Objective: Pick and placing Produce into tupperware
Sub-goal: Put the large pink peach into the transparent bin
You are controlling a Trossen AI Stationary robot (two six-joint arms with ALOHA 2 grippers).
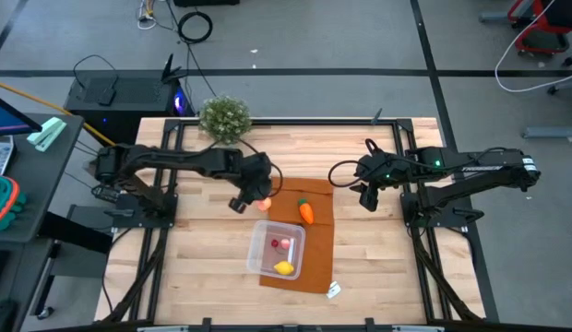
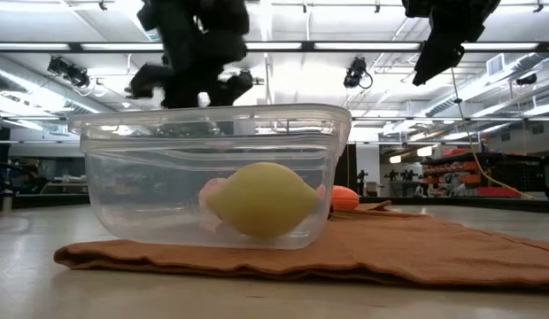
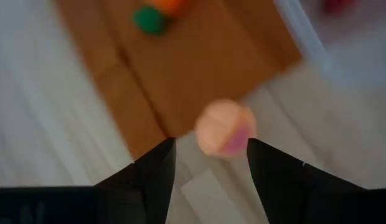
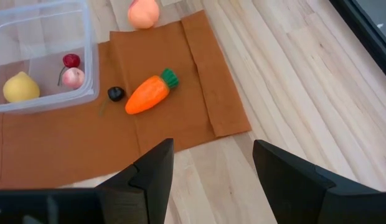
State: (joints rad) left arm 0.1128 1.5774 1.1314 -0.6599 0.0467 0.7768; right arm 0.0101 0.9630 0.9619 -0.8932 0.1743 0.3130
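Lying just beyond open left fingers (image 3: pixel 154 177): peach (image 3: pixel 225 127).

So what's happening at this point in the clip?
The left gripper hangs open over a peach-like fruit lying on the table just off the brown mat, not gripping it. The clear tupperware on the mat already holds a lemon and small red and pink pieces. The carrot is on the mat. The right gripper waits open beside the mat.
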